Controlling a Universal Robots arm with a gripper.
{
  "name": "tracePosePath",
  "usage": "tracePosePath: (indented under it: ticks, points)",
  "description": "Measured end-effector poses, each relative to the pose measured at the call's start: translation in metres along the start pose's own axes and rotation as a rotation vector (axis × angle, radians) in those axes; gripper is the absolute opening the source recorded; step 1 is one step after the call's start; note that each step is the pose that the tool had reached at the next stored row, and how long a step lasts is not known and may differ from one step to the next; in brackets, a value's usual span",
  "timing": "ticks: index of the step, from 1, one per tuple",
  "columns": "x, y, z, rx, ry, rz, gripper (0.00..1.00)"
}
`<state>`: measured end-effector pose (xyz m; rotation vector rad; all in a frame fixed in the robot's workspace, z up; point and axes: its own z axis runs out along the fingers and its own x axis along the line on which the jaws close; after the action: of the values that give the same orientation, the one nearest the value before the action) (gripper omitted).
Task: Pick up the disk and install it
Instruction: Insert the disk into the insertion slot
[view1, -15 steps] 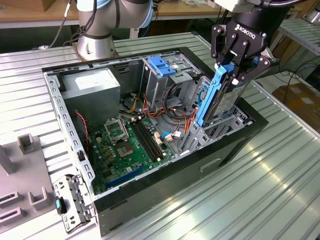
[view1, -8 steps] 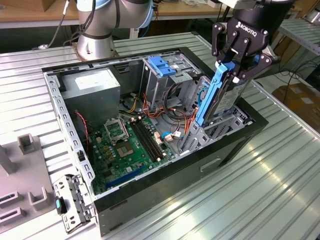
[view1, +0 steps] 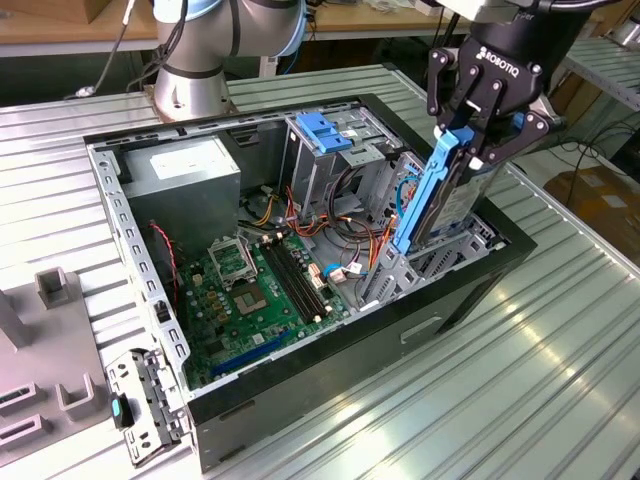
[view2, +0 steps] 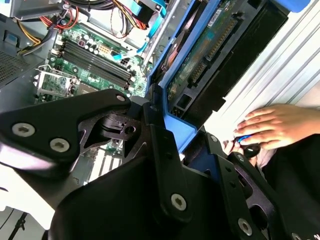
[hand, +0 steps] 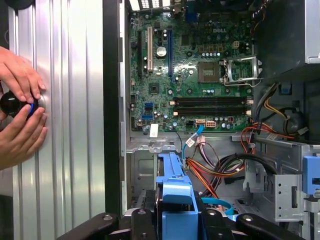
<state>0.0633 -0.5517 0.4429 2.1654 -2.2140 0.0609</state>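
Grip | I see black gripper (view1: 470, 140) clamped on upper end of blue-framed silver metal disk (view1: 430, 195) | disk below it, on edge, long axis near-upright, lower end in open black computer case (view1: 320, 375).

The gripper (view1: 468, 150) is black, and the disk (view1: 420, 205) is silver with a blue frame. The motherboard (view1: 250, 295) is green with black slots; the cables (hand: 220, 167) are red, orange and yellow. The table (view1: 520, 380) is silver-grey with parallel ribbing.
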Motion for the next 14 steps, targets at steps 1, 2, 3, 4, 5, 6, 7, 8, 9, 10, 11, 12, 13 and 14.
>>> tracePosePath:
  ticks: [1,2,3,4,5,6,7,8,9,10,11,12,13,14]
  points:
    - [0.0007,0.0000,0.0000,-0.0001,-0.0078,-0.001,0.37]
    - [0.0010,0.0000,0.0000,-0.0002,-0.0139,-0.002,0.37]
    - [0.0012,0.0000,0.0001,-0.0002,-0.0199,-0.003,0.37]
    - [0.0015,0.0000,0.0002,-0.0002,-0.0234,-0.003,0.37]
    - [0.0018,-0.0001,0.0002,-0.0002,-0.0234,-0.003,0.37]
    - [0.0020,-0.0001,0.0004,-0.0002,-0.0236,-0.006,0.37]
    - [0.0020,-0.0001,0.0004,0.0001,-0.0233,-0.013,0.37]
    - [0.0020,-0.0001,0.0006,0.0004,-0.0232,-0.019,0.37]
    - [0.0021,-0.0001,0.0008,0.0008,-0.0233,-0.027,0.37]
    - [0.0021,-0.0003,0.0010,0.0009,-0.0233,-0.027,0.37]
    - [0.0020,-0.0004,0.0013,0.0008,-0.0233,-0.027,0.37]
    - [0.0020,-0.0004,0.0016,0.0008,-0.0232,-0.027,0.37]
    - [0.0020,-0.0004,0.0022,0.0007,-0.0229,-0.027,0.37]
    - [0.0020,-0.0004,0.0027,0.0008,-0.0230,-0.027,0.37]
